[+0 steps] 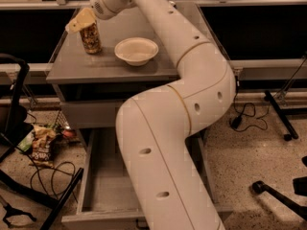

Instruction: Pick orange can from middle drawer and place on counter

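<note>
The orange can [91,38] stands upright on the counter [72,66], near its left edge. My gripper [79,23] is right at the can's top, with a cream finger [73,27] reaching out to the left of the lid; the fingers look spread and no longer clamp the can. The middle drawer [103,181] is pulled out below the counter; the bare grey floor that shows holds nothing. My arm [158,128] crosses in front of the drawer and hides its right half.
A cream bowl [136,50] sits on the counter just right of the can. A snack bag [42,146] and cables lie on the floor to the left, beside a black frame [14,95]. Black chair legs [280,198] stand at the right.
</note>
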Controlling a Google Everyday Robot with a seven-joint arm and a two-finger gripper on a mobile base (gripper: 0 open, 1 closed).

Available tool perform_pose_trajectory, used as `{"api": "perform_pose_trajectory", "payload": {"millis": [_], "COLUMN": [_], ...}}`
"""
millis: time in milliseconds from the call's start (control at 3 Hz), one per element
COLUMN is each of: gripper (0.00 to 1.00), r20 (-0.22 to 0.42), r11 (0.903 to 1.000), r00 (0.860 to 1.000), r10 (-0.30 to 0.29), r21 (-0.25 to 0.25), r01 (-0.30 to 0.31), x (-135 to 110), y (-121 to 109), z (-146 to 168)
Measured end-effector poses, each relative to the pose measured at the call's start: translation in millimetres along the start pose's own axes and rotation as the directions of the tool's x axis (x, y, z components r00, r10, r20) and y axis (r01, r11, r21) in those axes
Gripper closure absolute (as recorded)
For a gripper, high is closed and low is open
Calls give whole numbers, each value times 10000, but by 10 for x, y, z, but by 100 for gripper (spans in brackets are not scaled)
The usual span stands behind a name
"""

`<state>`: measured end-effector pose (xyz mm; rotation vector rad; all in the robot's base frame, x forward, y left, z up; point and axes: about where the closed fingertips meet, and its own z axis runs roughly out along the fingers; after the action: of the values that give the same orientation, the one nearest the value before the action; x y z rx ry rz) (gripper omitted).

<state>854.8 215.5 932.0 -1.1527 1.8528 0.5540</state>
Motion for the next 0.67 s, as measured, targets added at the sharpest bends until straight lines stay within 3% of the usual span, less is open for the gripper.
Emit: {"api": "perform_pose_trajectory", "payload": {"millis": [333, 667], "gripper": [0, 0], "r20": [97, -426], "r11": [9965, 9847], "r00": [9968, 9840], "r10": [-797, -1733], "r21": [-242, -277], "r01": [799, 1722], "x": [-207, -397], "y": [45, 201], "z": [-583, -1268]}}
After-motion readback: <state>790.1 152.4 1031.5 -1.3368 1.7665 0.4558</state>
